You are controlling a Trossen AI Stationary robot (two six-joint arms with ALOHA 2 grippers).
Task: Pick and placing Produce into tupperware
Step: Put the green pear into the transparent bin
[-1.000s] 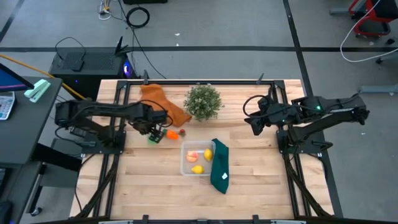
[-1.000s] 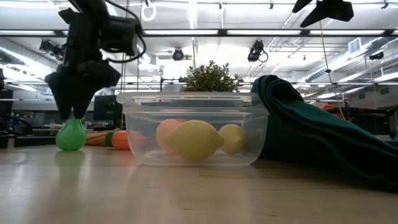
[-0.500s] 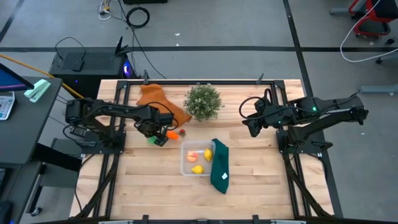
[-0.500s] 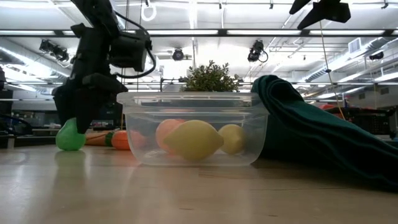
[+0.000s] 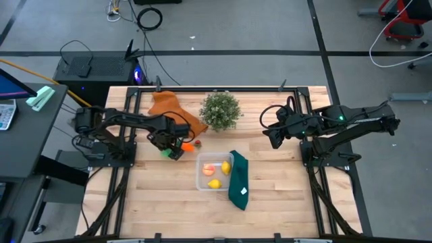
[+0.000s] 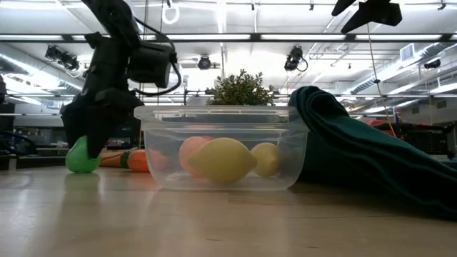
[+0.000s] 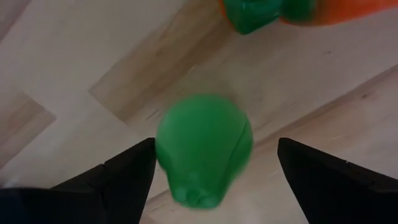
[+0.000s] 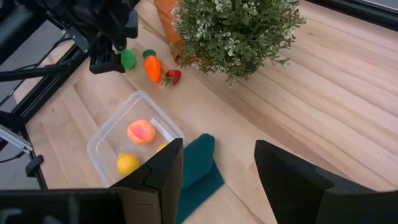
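My left gripper (image 5: 169, 148) is open and low over the green toy fruit (image 7: 204, 151), which lies on the table left of the tupperware. One finger stands on either side of the fruit; a gap shows at one side. In the low view the gripper (image 6: 87, 139) hides only part of the green fruit (image 6: 80, 161). The orange carrot (image 5: 185, 144) and the red strawberry (image 5: 198, 143) lie just beyond. The clear tupperware (image 5: 201, 177) holds the pink peach (image 5: 208, 169) and two yellow lemons (image 5: 214, 183). My right gripper (image 8: 217, 186) is open, raised over the table's right side.
A dark green cloth (image 5: 239, 179) lies bunched against the tupperware's right side. The bushy potted plant (image 5: 221, 110) stands at the far middle, with the orange cloth (image 5: 174, 110) to its left. Bare wood lies along the near edge and on the right.
My left gripper has come down and shifted slightly toward the table's right, from just above the green fruit to fingers straddling it. The green fruit has stayed in place on the table. My right arm has barely moved.
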